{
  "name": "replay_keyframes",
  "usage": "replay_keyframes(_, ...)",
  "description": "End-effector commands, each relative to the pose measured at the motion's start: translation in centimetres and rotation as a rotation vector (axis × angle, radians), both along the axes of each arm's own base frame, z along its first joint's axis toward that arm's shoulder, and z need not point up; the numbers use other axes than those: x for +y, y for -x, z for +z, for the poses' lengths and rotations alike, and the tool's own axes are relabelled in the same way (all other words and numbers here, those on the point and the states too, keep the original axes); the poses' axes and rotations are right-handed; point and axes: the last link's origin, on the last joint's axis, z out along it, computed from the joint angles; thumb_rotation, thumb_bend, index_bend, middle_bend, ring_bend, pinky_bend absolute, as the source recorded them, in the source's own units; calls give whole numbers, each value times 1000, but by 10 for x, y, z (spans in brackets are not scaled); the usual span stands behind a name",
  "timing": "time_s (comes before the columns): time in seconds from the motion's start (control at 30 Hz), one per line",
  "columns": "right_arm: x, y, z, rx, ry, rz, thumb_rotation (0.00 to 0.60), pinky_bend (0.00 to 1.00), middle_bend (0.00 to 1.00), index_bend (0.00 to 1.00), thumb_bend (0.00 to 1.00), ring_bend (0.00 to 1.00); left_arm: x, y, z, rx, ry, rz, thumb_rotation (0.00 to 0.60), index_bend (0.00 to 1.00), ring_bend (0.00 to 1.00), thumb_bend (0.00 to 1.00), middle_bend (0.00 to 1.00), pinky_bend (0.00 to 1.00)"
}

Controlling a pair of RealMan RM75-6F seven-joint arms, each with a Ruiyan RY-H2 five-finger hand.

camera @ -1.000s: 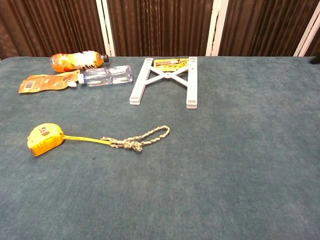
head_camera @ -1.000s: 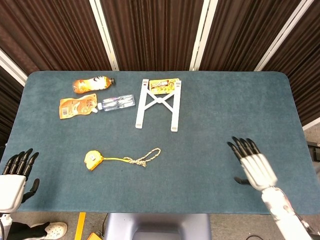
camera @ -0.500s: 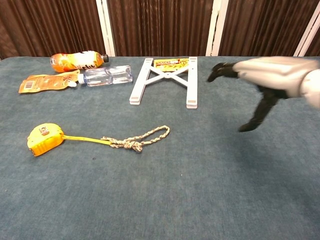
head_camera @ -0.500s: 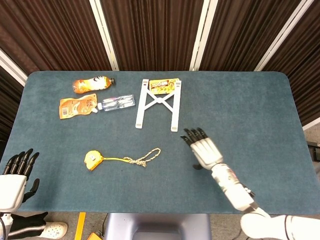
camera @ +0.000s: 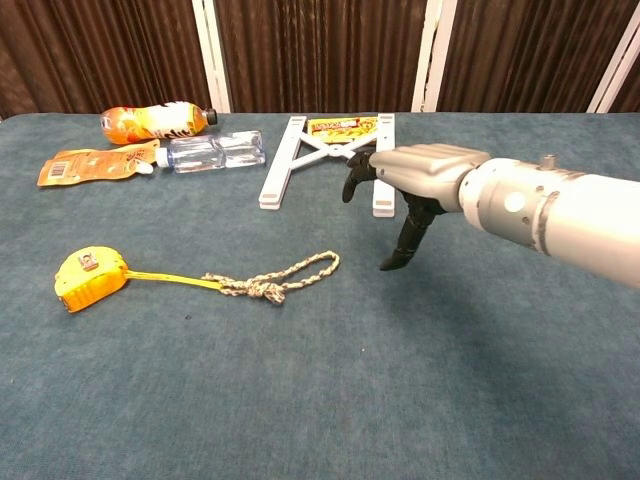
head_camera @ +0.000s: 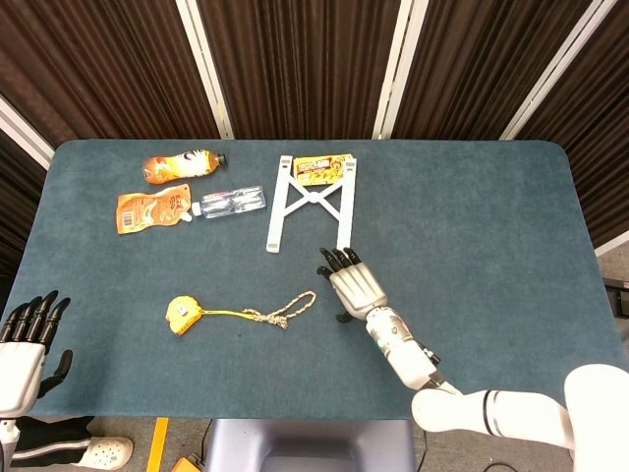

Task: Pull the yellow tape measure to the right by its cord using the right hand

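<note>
Just right of the cord's loop, my right hand hovered with fingers spread and empty, poised to pinch it, since the yellow tape measure lay well left on the desk, my left hand idle.

Tabletop, teal felt, bearing: yellow tape measure with knotted cord; orange bottle; clear bottle; orange pouch; white folding stand; snack packet.
</note>
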Motion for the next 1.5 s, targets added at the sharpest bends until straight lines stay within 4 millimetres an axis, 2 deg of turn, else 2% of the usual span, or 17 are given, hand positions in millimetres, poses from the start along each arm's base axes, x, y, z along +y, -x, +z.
replay_keyframes(0.03, -6, -5, -9, -13, -6, -9, 600, 0, 73, 360, 308, 21, 0, 1, 2, -5, -3, 3, 600, 35, 0, 460, 0, 117)
replay_keyframes(0.43, -17, -22, -40, -47, -30, -4, 600, 0, 73, 419, 318, 24, -1, 2, 5, -12, -13, 5, 600, 34, 0, 459, 0, 117)
replay_keyframes(0.67, -21, -24, -54, -38, -36, -15, 600, 0, 73, 437, 320, 26, 0, 3, 6, -17, -12, 9, 600, 35, 0, 460, 0, 118)
replay_keyframes(1.17, -26, -19, -62, -8, -26, -24, 600, 0, 73, 462, 348, 28, 0, 5, 11, -26, -22, 21, 600, 35, 0, 460, 0, 120)
replay_keyframes(1.5, -25, -21, -72, -17, -44, -22, 600, 0, 103, 556, 374, 43, 0, 5, 13, -32, -25, 20, 600, 37, 0, 460, 0, 120)
